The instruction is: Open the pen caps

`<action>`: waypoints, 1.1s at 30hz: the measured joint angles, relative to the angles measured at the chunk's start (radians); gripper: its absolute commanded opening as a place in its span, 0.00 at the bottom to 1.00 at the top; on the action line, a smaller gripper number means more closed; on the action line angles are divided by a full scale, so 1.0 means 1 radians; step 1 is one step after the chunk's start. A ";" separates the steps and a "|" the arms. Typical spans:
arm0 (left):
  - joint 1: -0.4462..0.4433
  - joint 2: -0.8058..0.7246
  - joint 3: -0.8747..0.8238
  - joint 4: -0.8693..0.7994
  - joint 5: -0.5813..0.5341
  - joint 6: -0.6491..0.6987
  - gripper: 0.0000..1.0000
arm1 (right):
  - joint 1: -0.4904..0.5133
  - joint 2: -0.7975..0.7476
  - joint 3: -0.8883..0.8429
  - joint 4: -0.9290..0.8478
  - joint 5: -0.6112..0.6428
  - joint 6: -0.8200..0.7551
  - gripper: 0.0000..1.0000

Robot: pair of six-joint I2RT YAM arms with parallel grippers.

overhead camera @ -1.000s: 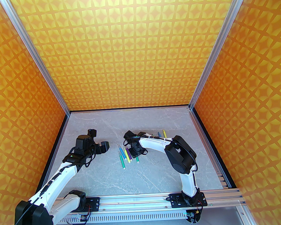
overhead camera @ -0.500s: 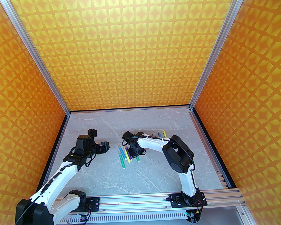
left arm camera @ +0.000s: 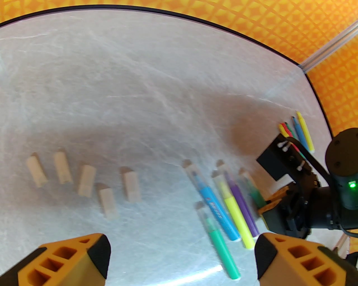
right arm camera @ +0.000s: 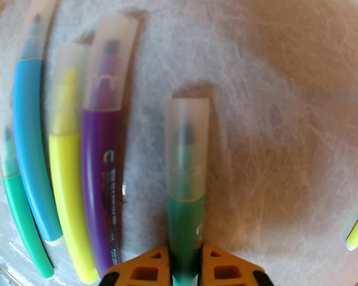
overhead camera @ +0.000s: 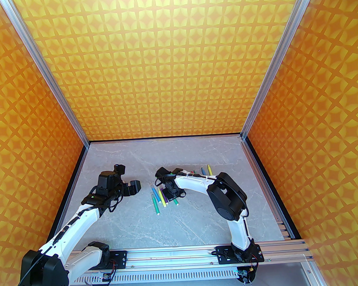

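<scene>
- Left arm [overhead camera: 78,214]: stretched from its base up the left side of the table [overhead camera: 176,228], with the wrist turned toward the middle.
- Left gripper [left arm camera: 181,265]: hovering above the surface, fingers spread wide with nothing between them. It sits to the left of the capped pens [overhead camera: 160,198], clear of them.
- Right arm [overhead camera: 228,196]: elbow raised, forearm running left, wrist bent down onto the pens.
- Right gripper [right arm camera: 184,251]: clenched on the barrel of the green pen [right arm camera: 186,220], low at table level. The fingers [right arm camera: 218,259] squeeze it from both sides.
- Cap [right arm camera: 186,148] of that pen is still on and projects ahead of the fingers, away from the wrist.
- Capped pens total five: the held one plus four lying on the table.
- In the right wrist view the four lie to the left of the held pen, roughly parallel. In order they are the purple pen [right arm camera: 100,181], yellow pen [right arm camera: 67,195], blue pen [right arm camera: 30,153] and second green pen [right arm camera: 16,209].
- The purple, yellow and blue pens lie side by side. I can't tell whether they touch, because of blur.
- Loose caps [left arm camera: 86,180]: five, in a rough row on the table, well apart from the capped pens, in the left wrist view.
- Uncapped pens [left arm camera: 300,134]: a bunch toward the far right of the table, beyond the right gripper. Yellow, red, a sliver of green, blue and yellow barrels are visible. The exact count is unclear, as the gripper partly hides them.
</scene>
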 measured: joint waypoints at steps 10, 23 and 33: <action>0.000 0.065 -0.031 0.169 0.167 -0.095 0.81 | -0.040 -0.179 -0.139 0.139 -0.042 -0.035 0.03; -0.033 0.206 -0.078 0.496 0.360 -0.271 0.74 | -0.042 -0.383 -0.260 0.327 -0.320 -0.103 0.04; -0.098 0.285 -0.079 0.675 0.419 -0.352 0.64 | -0.042 -0.424 -0.288 0.385 -0.432 -0.115 0.04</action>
